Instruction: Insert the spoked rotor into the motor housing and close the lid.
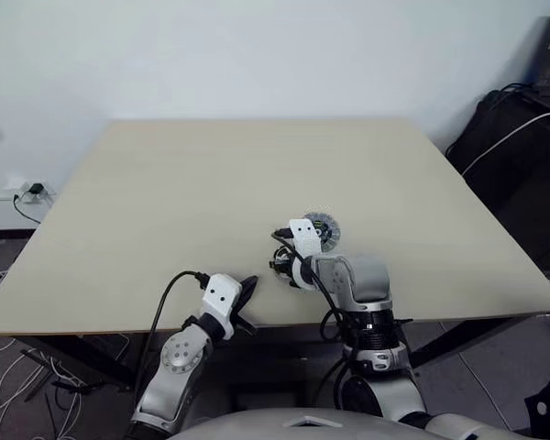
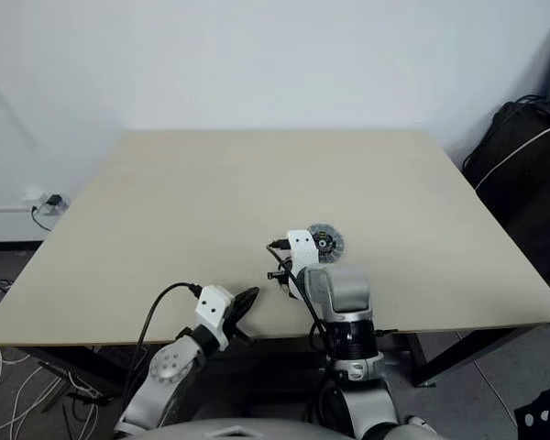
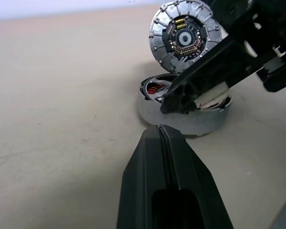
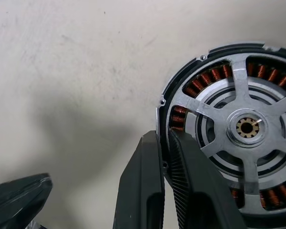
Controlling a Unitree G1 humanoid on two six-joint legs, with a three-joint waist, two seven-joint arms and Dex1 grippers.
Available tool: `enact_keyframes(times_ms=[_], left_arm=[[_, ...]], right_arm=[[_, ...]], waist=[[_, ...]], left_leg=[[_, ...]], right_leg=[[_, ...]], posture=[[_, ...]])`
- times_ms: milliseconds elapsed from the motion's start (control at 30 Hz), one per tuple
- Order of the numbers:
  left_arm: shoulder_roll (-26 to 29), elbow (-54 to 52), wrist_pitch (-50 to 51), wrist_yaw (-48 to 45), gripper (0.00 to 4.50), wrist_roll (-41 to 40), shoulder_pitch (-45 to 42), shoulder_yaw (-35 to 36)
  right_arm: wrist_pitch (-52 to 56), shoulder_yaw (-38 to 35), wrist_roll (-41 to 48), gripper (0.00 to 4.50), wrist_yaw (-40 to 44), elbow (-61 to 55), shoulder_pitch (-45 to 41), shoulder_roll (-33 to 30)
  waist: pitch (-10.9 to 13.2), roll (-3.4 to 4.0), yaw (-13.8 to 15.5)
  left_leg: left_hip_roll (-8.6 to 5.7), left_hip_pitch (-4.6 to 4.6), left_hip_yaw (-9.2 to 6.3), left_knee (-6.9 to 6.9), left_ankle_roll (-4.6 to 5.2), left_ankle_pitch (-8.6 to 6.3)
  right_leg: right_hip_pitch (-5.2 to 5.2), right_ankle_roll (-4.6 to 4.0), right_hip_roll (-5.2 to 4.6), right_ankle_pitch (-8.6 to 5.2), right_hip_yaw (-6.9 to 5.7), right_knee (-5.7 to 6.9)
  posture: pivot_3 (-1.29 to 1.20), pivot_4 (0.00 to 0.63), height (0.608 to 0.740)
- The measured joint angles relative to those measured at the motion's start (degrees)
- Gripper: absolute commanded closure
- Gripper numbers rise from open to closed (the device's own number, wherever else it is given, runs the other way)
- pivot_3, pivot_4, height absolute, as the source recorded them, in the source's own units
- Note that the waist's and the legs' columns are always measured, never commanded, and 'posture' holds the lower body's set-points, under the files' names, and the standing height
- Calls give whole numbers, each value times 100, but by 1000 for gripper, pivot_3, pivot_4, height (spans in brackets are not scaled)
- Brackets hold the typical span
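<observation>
Tabletop: right wrist view shows spoked rotor (image 4: 248,128) inside motor housing (image 4: 181,90).

a pale wood table (image 1: 165,202) on dark legs is set vs a plain white wall (image 1: 257,55). a wall socket (image 1: 32,191) w/ plug is seen low left, cables (image 1: 9,385) strewn on the grey floor; black bags (image 1: 522,156) are piled at right.

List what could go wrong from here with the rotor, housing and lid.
1. The right end effector pinches the rim of the round copper-wound motor housing, where the silvery spoked rotor already sits; a sideways tug could tilt the housing or unseat the rotor.
2. The ribbed silver disc lid lies right behind the housing, so the right arm could knock it.
3. The shut left end effector sits close to the housing and could bump it.
</observation>
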Motion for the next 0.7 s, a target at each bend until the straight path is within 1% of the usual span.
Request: enact_keyframes(times_ms=[33, 100, 133, 167, 233, 300, 433, 533, 567, 667, 700], left_arm=[[-2, 0, 0, 0, 4500, 0, 1, -1], [-2, 0, 0, 1, 4500, 0, 4, 0], [-2, 0, 1, 2, 4500, 0, 5, 0], [-4, 0, 1, 3, 4500, 1, 5, 0], [-4, 0, 2, 4, 4500, 1, 5, -1], [-6, 0, 2, 5, 4500, 1, 6, -2], [-3, 0, 10, 7, 4500, 1, 28, -1], [-9, -1, 14, 5, 4500, 1, 22, -6], [-11, -1, 15, 3, 4500, 1, 19, -7], [-3, -1, 15, 0, 4500, 1, 19, 4], [-4, -1, 15, -2, 4500, 1, 18, 2]], right_arm=[[-47, 9, 49, 4498, -50, 77, -12, 0], [-111, 31, 159, 3817, -149, 183, -35, 0], [-142, 35, 225, 3664, -183, 227, -58, 0], [-168, 40, 332, 3364, -191, 252, -70, -1], [-188, 115, 495, 2706, -189, 255, -80, -1], [-202, 193, 656, 2073, -170, 248, -87, -3], [-323, 411, 895, 2073, 47, 106, -140, -36], [-575, 971, 1196, 2073, 496, -285, -335, -261], [-706, 1165, 1274, 2073, 671, -474, -364, -423], [-1134, 1882, 1407, 2073, 1207, -959, -365, -1194], [-1368, 2215, 1390, 2073, 1417, -1137, -358, -1596]], waist=[[-1, 0, -2], [0, 1, -10], [-1, 1, -25], [-2, 1, -36], [-3, 2, -58], [-3, 2, -84], [3, 5, -136], [5, 7, -165], [4, 4, -158], [4, 3, -105], [4, 2, -92]], left_leg=[[6, 3, 0, 0, 1, 1], [16, 2, 0, 0, 2, 3], [17, 1, 0, 0, 2, 3], [18, -2, 0, 0, 2, 3], [17, -14, 3, -1, 1, 4], [16, -19, 5, -1, 1, 4], [16, -37, 5, -3, 1, 4], [11, -38, -1, -14, -1, 3], [6, -41, -4, -16, 0, 2], [0, -47, -9, -15, 11, -7], [-5, -50, -8, -15, 16, -9]], right_leg=[[0, 0, -2, 0, 0, 2], [-2, 0, -1, 2, 1, 4], [-2, -1, -1, 2, 1, 5], [-1, -3, 0, 3, 1, 5], [3, -26, 3, 18, 4, 7], [-2, -27, 5, 18, 5, 8], [-23, -26, 8, 18, 5, 8], [-24, -26, 9, 17, 2, 4], [-23, -25, 9, 16, 1, -1], [-22, -17, -3, 8, -1, -7], [-24, -16, -7, 6, 0, -11]], posture=[[0, 0, 740], [0, 0, 740], [0, 0, 740], [0, 0, 740], [0, 0, 740], [0, 0, 740], [0, 0, 740], [0, 0, 740], [0, 0, 740], [0, 0, 740], [0, 0, 740]])
